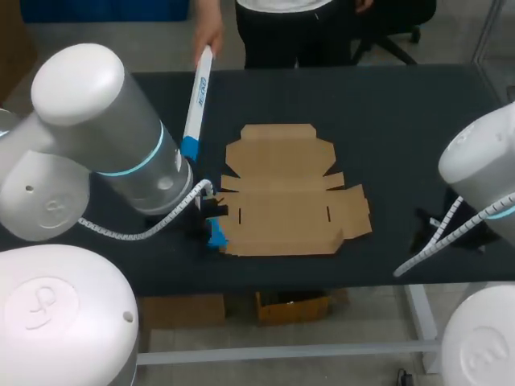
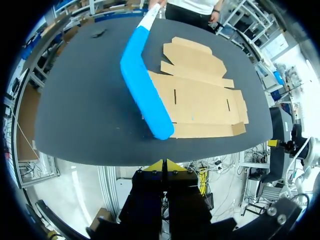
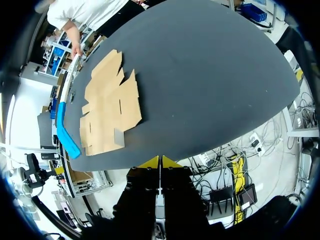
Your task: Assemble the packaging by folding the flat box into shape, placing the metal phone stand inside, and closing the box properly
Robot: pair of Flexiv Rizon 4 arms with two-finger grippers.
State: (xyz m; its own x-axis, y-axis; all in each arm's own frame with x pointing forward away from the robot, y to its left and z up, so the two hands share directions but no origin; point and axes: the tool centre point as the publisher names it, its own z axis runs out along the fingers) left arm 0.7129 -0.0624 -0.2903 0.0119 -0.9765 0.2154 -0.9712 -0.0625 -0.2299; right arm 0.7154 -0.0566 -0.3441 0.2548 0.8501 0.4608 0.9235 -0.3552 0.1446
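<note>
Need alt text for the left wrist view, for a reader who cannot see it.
A flat, unfolded cardboard box lies on the dark table ahead of the shut left gripper. A bent blue-and-white bar extends from the far edge, where a person stands, its blue end at the box's near corner.

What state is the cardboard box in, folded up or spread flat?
Spread flat. The cardboard box lies unfolded on the table, every flap out and level but a small one bent up at a near corner; no wall stands up in any view.

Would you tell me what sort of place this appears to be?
Probably a robotics lab bench: left arm and right arm flank a black table holding a flat cardboard box, while a person's hand holds a blue-and-white tool over it.
</note>
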